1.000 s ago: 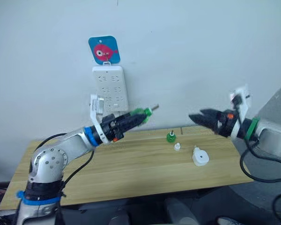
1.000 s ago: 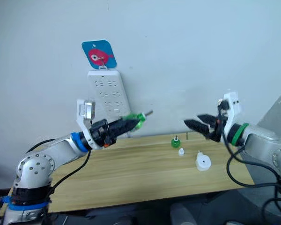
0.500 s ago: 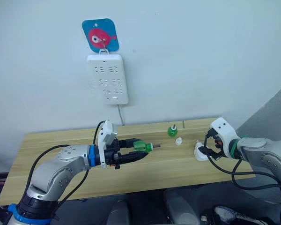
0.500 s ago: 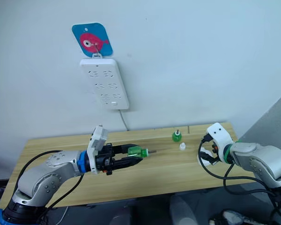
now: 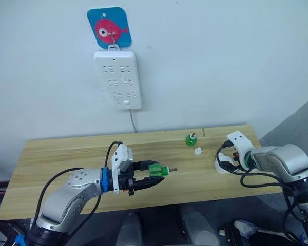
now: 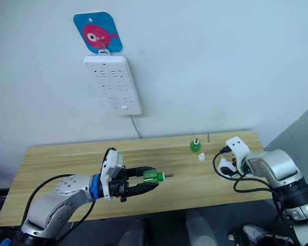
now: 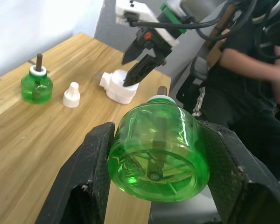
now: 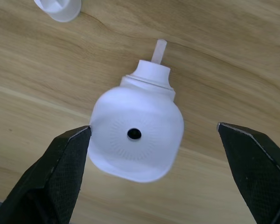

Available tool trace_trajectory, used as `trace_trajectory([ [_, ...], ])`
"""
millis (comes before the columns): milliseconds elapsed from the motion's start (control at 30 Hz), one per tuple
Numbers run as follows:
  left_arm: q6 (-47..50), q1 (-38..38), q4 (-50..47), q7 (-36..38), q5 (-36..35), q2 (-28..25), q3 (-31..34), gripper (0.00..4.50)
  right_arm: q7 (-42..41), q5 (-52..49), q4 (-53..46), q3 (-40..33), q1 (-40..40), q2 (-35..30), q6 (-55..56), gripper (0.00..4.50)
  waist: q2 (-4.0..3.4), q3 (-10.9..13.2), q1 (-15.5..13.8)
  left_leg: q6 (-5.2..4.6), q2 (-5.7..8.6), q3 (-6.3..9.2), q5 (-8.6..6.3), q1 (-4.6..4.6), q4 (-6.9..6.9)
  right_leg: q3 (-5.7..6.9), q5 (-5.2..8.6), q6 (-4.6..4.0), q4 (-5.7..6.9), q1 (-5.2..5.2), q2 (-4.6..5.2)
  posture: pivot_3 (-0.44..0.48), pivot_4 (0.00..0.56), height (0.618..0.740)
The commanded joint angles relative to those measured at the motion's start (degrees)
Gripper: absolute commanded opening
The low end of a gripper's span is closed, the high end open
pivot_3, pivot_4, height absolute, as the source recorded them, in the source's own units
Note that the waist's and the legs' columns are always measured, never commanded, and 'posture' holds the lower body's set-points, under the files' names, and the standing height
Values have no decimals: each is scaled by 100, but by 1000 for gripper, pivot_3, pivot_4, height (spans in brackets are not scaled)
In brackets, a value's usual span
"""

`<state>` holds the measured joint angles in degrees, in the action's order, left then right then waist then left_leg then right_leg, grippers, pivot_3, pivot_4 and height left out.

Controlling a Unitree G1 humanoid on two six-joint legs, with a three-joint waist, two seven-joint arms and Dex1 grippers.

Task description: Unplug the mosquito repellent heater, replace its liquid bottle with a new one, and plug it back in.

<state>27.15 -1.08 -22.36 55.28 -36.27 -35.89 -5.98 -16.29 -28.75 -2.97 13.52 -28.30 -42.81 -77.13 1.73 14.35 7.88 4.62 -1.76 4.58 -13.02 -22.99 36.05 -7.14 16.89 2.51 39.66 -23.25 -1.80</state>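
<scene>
My left gripper point(image 5: 155, 175) is shut on a green liquid bottle point(image 7: 158, 149), held sideways above the front of the wooden table point(image 5: 66, 154) with its wick pointing right. The white mosquito repellent heater point(image 8: 137, 137) lies on the table at the right, its round vent hole facing up. My right gripper point(image 8: 154, 129) hangs open right over it, one finger point(image 8: 60, 177) on each side, apart from it. A second green bottle point(image 5: 190, 139) stands upright behind, with a small white cap point(image 5: 197, 151) beside it.
A tall white power strip point(image 5: 118, 79) hangs on the wall under a blue fish hook point(image 5: 108, 28), its cord dropping behind the table. A person in black point(image 7: 252, 60) is beyond the table's right end.
The head camera has tilted downward. My left arm came down from in front of the power strip to low over the table, still holding the bottle. My right gripper dropped down over the heater.
</scene>
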Motion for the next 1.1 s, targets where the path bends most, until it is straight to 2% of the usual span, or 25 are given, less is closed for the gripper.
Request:
trace_trajectory([
  [33, -106, 91, -286, -33, 57, 50, -1, 2383, -79, 175, 67, -112, -84, 63, -206, 4500, 0, 19, -9, 0, 0, 0, 0, -1, 0, 0, 0, 0, -1, 0, 1, -120, 269, 740],
  [333, -64, 122, -352, -111, 49, 95, 37, 2383, -87, 392, 105, -323, -146, 394, -620, 4500, -4, 62, -18, -4, 0, 1, -4, -6, -3, 2, -2, 4, -15, -1, 2, -107, 271, 740],
  [500, -26, 49, -351, -137, 53, 139, 10, 2383, -7, 697, 327, -300, -136, 560, -345, 4500, -6, 70, -17, -6, 0, 0, -6, -7, -3, 0, -3, 6, -22, -1, 3, -105, 268, 740],
  [833, 51, -42, -387, -164, 40, 143, -1, 2383, -123, 837, 368, -324, -103, 820, -467, 4500, -8, 75, -17, -6, 1, 0, -7, -10, -5, 1, -5, 8, -26, -1, 4, -99, 260, 740],
  [933, 85, -67, -405, -192, 40, 152, 1, 2383, -144, 904, 382, -270, -69, 810, -375, 3969, -8, 75, -17, -5, 1, 0, -7, -14, -5, 1, -7, 12, -34, -1, 5, -99, 260, 740],
  [1033, 127, -72, -441, -224, 19, 154, 9, 2383, -165, 946, 365, -312, -45, 836, -392, 3029, -8, 75, -15, -6, 0, 1, -7, -16, -5, 2, -11, 18, -44, 0, 5, -93, 257, 740],
  [1100, 132, -72, -437, -222, 23, 146, 13, 2383, -201, 960, 297, -349, -22, 833, -427, 3029, -8, 75, -16, -6, 0, 1, -7, -21, -5, 2, -14, 22, -52, -1, 5, -96, 256, 740],
])
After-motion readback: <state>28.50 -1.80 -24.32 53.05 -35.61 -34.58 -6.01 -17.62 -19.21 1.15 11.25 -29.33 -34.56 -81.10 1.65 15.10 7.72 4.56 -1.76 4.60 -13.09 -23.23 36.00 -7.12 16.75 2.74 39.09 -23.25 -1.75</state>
